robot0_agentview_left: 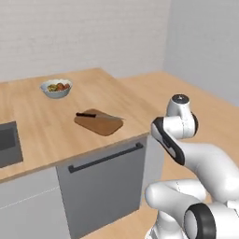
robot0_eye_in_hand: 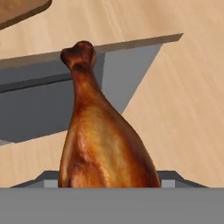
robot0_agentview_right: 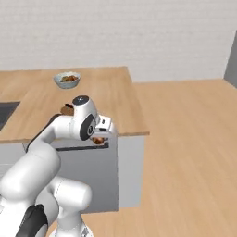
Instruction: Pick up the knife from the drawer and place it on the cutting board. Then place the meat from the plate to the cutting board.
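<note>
- The gripper [robot0_agentview_right: 98,139] has its jaws part-open, clamped on the meat's [robot0_eye_in_hand: 103,144] thick end.
- The bony knob points forward, away from the jaws.
- The meat seems light, firm and glossy, perhaps slippery; gripping the fat end suits it.
- The cutting board [robot0_agentview_left: 99,122], carrying the knife [robot0_agentview_left: 95,115], lies ahead, on the counter [robot0_agentview_left: 42,135].

We note glossy reddish-brown meat [robot0_eye_in_hand: 103,140], a dark brown cutting board [robot0_agentview_left: 99,122], a black-handled knife [robot0_agentview_left: 97,115], and the pale wood counter [robot0_agentview_left: 42,126].
</note>
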{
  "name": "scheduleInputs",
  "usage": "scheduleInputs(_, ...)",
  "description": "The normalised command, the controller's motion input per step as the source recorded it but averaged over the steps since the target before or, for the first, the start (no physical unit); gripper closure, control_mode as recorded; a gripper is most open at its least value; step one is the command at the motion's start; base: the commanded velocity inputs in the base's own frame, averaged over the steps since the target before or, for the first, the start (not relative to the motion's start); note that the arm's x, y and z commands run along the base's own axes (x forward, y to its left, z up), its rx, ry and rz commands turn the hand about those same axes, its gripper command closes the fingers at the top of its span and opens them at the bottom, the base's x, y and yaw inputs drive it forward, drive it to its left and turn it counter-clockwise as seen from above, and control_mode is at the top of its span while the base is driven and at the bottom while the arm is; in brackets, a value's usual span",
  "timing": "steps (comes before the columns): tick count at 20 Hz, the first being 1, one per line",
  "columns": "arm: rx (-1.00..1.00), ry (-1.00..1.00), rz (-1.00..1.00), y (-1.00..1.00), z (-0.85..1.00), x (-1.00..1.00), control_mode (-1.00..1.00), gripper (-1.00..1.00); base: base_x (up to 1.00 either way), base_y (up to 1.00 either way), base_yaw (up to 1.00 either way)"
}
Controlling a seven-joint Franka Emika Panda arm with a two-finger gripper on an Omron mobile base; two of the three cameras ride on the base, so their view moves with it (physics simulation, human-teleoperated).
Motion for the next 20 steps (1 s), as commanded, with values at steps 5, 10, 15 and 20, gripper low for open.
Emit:
scheduleInputs(5, 0.0, 0.0, 0.0, 0.0, 0.0, 0.0, 1.0, 1.0, 0.49, -0.39, 0.62)
scheduleInputs(10, 0.0, 0.0, 0.0, 0.0, 0.0, 0.0, 1.0, 1.0, 0.75, -0.37, 0.54)
scheduleInputs(15, 0.0, 0.0, 0.0, 0.0, 0.0, 0.0, 1.0, 1.0, 0.88, -0.06, 0.24)
scheduleInputs(20, -0.01, 0.11, 0.02, 0.1, -0.04, 0.43, -1.0, 1.0, 0.36, 0.0, 0.05)
